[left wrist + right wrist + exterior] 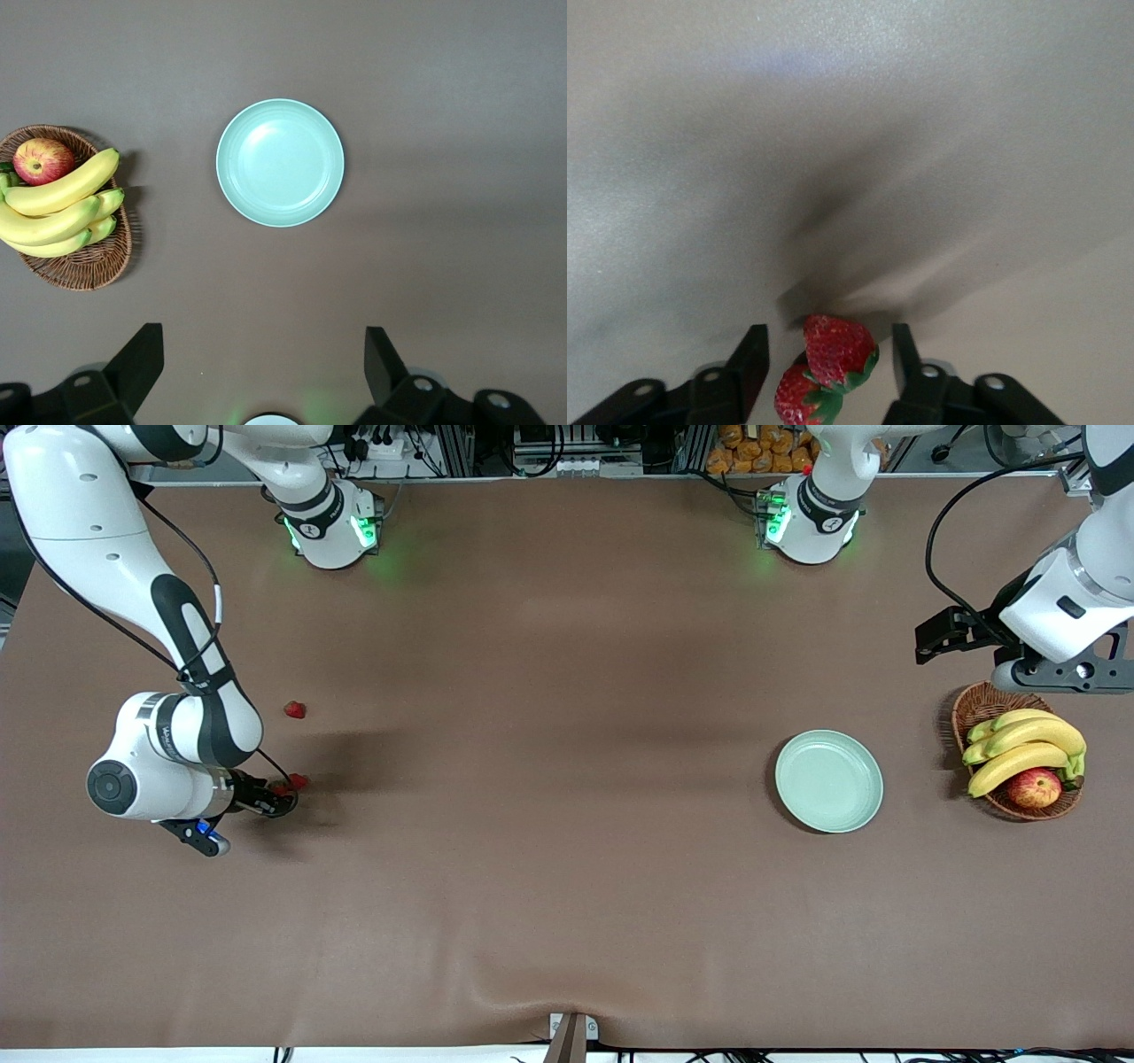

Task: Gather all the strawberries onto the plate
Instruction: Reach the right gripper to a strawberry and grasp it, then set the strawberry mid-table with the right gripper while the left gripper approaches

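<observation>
Two strawberries (299, 781) lie touching each other near the right arm's end of the table. My right gripper (283, 794) is low at them, open. In the right wrist view the upper strawberry (837, 348) and the second strawberry (799, 397) sit between the fingers (755, 350) with gaps on both sides, and my right gripper (828, 343) straddles them. A third strawberry (295, 709) lies farther from the front camera. The mint-green plate (829, 780) is empty; it also shows in the left wrist view (280, 162). My left gripper (1059, 677) waits high over bare table, open (264, 354).
A brown wicker basket (979, 701) with bananas (1023, 746) and an apple (1034, 787) stands beside the plate at the left arm's end. It also shows in the left wrist view (89, 266). The brown mat has a wrinkle near its front edge (523, 992).
</observation>
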Controlling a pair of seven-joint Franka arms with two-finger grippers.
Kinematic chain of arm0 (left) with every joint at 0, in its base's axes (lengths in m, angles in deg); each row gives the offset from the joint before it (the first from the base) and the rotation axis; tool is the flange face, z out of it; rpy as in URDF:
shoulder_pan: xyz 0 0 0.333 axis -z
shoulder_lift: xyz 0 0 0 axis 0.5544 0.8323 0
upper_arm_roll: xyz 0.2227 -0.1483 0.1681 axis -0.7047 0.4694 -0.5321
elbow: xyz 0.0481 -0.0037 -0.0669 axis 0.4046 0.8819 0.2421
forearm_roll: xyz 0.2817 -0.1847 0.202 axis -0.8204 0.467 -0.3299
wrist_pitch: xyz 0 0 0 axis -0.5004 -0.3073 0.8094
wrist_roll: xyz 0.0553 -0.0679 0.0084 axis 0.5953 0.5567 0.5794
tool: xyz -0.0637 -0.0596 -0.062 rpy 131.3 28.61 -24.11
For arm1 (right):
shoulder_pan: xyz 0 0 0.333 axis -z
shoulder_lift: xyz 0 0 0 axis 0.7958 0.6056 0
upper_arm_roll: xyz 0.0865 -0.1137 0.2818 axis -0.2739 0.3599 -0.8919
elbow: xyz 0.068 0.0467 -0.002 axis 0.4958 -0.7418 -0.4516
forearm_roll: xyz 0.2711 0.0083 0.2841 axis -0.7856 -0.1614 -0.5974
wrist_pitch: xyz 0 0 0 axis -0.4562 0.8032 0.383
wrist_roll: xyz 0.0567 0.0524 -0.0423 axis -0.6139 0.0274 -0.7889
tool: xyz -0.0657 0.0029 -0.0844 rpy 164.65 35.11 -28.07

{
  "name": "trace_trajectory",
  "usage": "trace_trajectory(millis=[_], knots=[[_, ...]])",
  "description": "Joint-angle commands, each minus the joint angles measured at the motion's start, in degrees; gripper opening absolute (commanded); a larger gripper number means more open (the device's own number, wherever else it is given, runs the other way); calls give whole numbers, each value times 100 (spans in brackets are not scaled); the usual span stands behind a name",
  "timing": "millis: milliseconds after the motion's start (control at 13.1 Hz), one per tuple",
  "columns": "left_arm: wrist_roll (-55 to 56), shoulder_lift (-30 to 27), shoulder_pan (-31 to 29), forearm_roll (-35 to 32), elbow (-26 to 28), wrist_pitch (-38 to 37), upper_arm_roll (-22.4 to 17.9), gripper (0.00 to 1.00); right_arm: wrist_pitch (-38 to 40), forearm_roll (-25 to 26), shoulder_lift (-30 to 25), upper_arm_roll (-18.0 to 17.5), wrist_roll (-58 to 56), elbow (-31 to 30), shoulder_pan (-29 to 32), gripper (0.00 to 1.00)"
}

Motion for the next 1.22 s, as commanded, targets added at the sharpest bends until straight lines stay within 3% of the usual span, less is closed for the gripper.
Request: trace_trajectory(millis=[0, 228, 533, 685, 1141], knots=[[7, -97, -38, 79, 78, 32, 16, 100, 50, -29, 74, -26, 42, 70, 56, 35], [-10, -88, -46, 79, 86, 50, 16, 100, 50, -38, 74, -26, -54, 157, 56, 11], [-54, -35, -64, 71, 51, 146, 7, 100, 259, -38, 48, -87, -292, 1200, -154, 6], [-63, -27, -64, 71, 77, 208, 7, 100, 235, -212, 48, -332, -337, 1432, -505, 6], [33, 122, -3, 141, 86, 366, 16, 100, -1, -2715, 74, -352, -319, 1502, -2463, 5]])
